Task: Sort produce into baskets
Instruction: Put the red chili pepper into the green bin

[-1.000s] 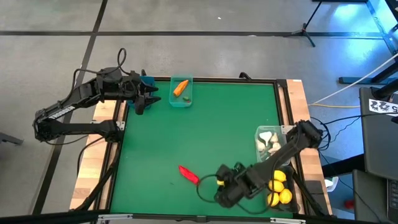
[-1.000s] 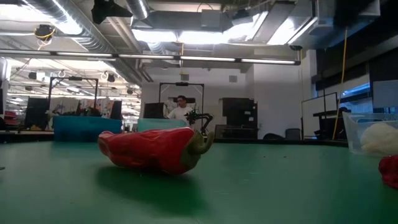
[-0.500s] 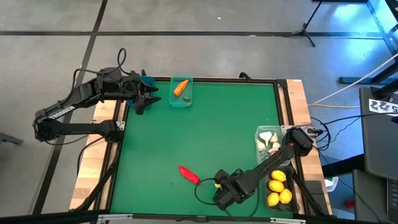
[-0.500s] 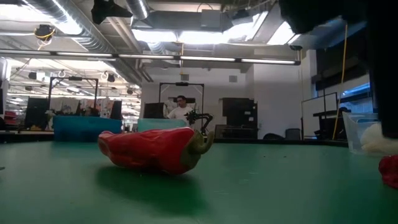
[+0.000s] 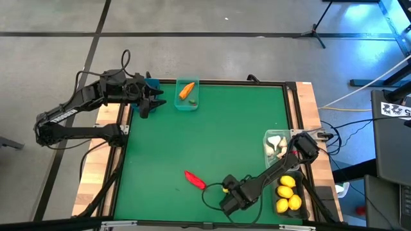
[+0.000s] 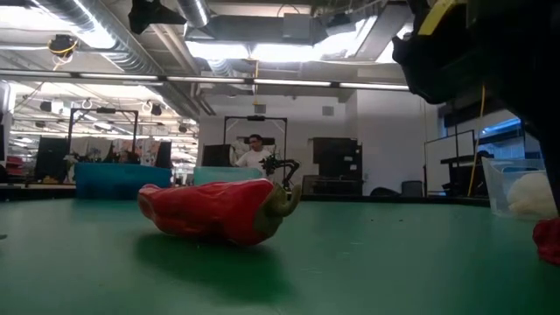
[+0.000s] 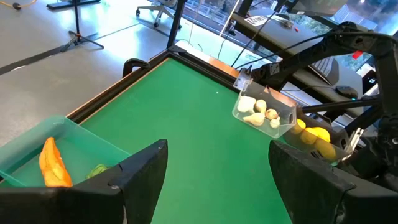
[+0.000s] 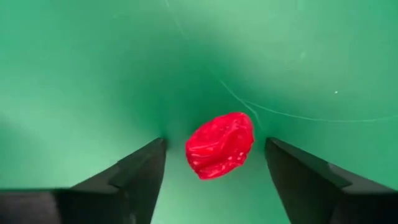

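My right gripper (image 5: 228, 203) is open near the table's near edge, pointing down. In the right wrist view its fingers (image 8: 142, 171) stand on either side of a red chili pepper (image 8: 221, 145) that lies on the green mat, without touching it. A second red chili (image 5: 194, 179) lies on the mat to the left and shows large in the low view (image 6: 219, 210). My left gripper (image 7: 217, 186) is open and empty at the far left, beside the blue bin (image 5: 153, 84). The teal bin (image 5: 187, 102) holds a carrot (image 5: 186, 90) and a green bit (image 5: 192, 101). No eggplants show.
A clear bin (image 5: 275, 145) with garlic bulbs and a dark grey bin (image 5: 287, 192) with yellow lemons stand at the table's right edge. A cable loops on the mat by my right gripper. A person stands far off in the room (image 6: 255, 150). The mat's middle is bare.
My right arm has folded lower and its gripper has gone down and slightly toward the near edge, over the red chili there. The arm now shows at the top right of the low view. Both chilies lie where they were.
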Robot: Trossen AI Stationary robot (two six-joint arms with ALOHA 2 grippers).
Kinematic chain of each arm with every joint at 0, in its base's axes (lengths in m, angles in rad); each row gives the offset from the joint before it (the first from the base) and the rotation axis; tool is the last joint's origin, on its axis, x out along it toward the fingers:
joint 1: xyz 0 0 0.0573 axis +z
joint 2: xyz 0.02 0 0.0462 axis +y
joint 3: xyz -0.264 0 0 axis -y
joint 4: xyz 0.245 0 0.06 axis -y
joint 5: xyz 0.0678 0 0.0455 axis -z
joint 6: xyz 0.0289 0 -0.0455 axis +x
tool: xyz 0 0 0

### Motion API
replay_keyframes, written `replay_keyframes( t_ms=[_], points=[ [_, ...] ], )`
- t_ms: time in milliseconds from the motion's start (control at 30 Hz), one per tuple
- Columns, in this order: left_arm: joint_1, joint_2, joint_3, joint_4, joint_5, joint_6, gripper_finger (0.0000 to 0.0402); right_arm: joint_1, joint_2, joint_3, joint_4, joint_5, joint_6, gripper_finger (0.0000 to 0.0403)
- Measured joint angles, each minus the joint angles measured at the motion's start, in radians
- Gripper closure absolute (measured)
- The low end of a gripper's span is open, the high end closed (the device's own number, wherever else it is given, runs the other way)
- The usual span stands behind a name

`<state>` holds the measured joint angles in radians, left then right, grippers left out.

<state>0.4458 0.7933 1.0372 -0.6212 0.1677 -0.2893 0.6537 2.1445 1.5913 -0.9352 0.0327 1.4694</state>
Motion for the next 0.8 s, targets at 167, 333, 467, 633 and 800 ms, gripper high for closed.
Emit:
replay_keyframes(
  t_ms=[167,333,467,633,800],
  points=[
    [0.000,0.000,0.000,0.000,0.000,0.000,0.0126,-0.003,0.000,0.000,-0.006,0.012,0.002,0.0174],
    [0.000,0.000,0.000,0.000,0.000,0.003,0.0126,-0.017,0.000,0.000,-0.002,0.018,0.002,0.0238],
    [0.000,0.000,0.000,0.000,0.000,0.003,0.0126,-0.028,0.000,0.000,0.005,0.019,0.000,0.0289],
    [0.000,0.000,0.000,0.000,0.000,0.006,0.0126,-0.043,0.000,0.000,0.039,0.021,-0.016,0.0323],
    [0.000,0.000,0.000,0.000,0.000,0.011,0.0126,-0.104,-0.006,0.000,0.073,0.028,-0.102,0.0312]
  ],
)
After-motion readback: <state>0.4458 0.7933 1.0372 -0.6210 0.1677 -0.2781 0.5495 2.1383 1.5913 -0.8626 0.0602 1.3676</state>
